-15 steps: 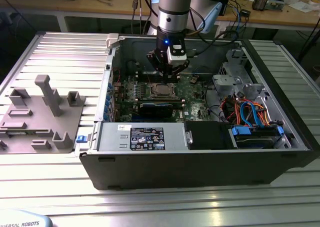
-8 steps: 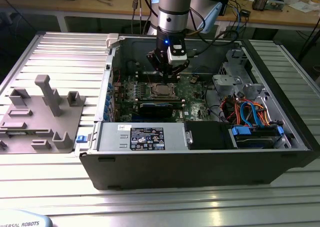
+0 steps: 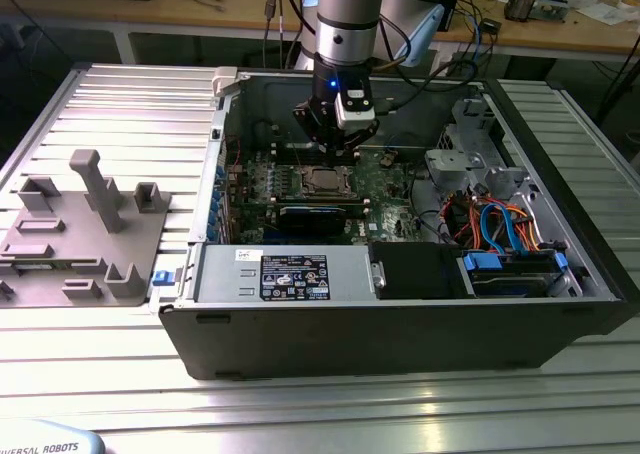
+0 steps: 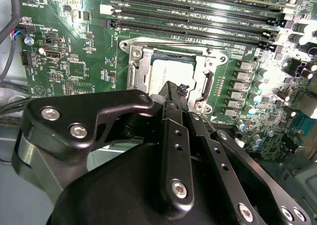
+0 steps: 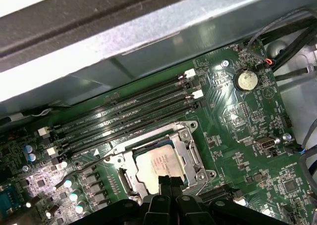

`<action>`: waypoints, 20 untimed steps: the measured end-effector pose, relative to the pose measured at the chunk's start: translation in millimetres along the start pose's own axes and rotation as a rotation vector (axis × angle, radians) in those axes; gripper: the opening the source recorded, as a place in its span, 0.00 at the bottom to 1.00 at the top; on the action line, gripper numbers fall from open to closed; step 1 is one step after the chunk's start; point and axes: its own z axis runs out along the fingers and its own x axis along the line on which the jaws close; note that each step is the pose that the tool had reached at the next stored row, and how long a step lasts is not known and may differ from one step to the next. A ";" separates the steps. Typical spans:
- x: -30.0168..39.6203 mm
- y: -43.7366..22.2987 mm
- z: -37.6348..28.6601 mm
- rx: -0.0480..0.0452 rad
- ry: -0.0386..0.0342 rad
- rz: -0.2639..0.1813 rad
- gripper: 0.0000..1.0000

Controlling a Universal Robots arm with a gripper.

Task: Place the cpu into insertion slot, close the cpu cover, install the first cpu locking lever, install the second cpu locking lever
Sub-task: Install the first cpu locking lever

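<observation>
First wrist view: cpu [image 5: 159, 163] sits in insertion slot [image 5: 190, 160]; cpu cover [image 5: 130, 158] down.
Levers: cannot tell.
Gripper [image 5: 167, 181]: fingers together, empty, above cpu.

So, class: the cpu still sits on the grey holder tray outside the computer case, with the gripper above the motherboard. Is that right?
Not quite. The cpu already lies in the insertion slot on the motherboard, as the first wrist view shows, with the cpu cover framing it. The gripper is indeed above the motherboard, inside the computer case.
</observation>
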 end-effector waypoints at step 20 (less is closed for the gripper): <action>0.0 0.0 0.0 -0.0007 -0.0016 -0.026 0.11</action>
